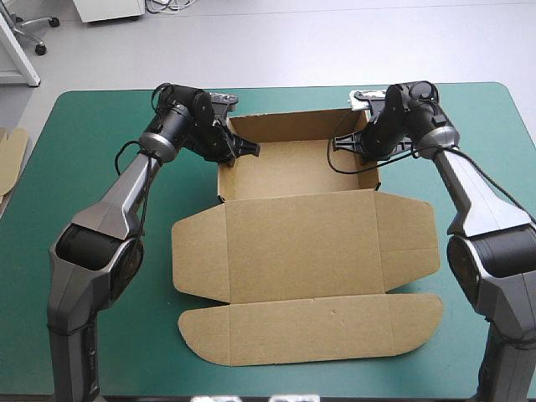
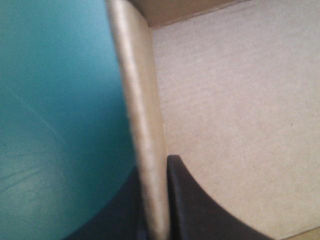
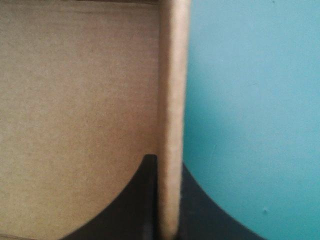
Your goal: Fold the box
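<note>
The box (image 1: pixel 301 243) lies mid-table on the teal-green cover (image 1: pixel 100 251), the lid toward the near edge and the tray toward the far edge.

Nearest the robot is the tuck flap (image 1: pixel 310 331) with its rounded ends, lying flat. Beyond it is the lid panel (image 1: pixel 301 239), also flat, with a side flap at each end.

Farther on stands the open tray (image 1: pixel 293 167), its walls raised. The left gripper (image 2: pixel 160 200) is closed all but fully on the tray's left wall (image 2: pixel 140 125), with one black finger inside the tray and one outside over the cover. The right gripper (image 3: pixel 167 195) pinches the right wall (image 3: pixel 172 100) in the same way. Both grips sit at the top of the walls. The far wall (image 1: pixel 289 124) is upright and untouched.

A strip of spare board (image 1: pixel 10 159) shows at the table's left edge, well apart from the box.

Hazards, as judged:
- **Bowing or tearing:** if the arms draw apart or move unevenly, a wall could bow outward, crease off its score line or tear at a corner.
- **Sliding:** a sideways pull from one arm alone would probably drag the light tray across the smooth cover and skew the lid.
- **Springing open:** opening either grip before the wall is properly tucked may let it fall outward.
</note>
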You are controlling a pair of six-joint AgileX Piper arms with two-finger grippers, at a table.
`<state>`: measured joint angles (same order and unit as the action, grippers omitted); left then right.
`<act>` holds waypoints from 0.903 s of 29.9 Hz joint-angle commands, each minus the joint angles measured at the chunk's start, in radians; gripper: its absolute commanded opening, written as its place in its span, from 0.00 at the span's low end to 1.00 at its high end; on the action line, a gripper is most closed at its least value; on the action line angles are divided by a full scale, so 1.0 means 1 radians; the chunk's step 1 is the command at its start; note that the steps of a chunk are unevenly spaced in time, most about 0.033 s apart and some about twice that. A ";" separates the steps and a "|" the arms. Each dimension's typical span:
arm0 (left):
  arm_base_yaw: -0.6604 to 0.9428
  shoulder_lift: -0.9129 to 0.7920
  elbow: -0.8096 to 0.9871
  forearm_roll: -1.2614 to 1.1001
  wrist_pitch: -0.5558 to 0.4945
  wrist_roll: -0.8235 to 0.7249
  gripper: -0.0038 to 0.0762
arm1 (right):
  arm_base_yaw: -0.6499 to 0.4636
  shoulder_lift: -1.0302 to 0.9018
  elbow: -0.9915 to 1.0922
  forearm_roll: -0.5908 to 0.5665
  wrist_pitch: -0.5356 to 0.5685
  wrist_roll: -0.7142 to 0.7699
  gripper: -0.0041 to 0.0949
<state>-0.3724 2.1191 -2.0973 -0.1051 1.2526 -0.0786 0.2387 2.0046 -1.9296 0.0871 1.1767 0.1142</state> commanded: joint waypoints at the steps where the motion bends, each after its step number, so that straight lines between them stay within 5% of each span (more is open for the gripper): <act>1: 0.015 -0.041 -0.027 -0.036 -0.005 0.045 0.03 | 0.007 -0.035 -0.031 0.010 0.000 -0.038 0.03; 27: -0.017 0.060 -0.027 0.161 -0.090 -0.026 0.03 | 0.038 0.066 -0.031 0.001 0.014 -0.007 0.03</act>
<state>-0.3773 2.2131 -2.1057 -0.0375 1.2464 -0.1263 0.2690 2.1106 -1.9363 0.0810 1.1887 0.1374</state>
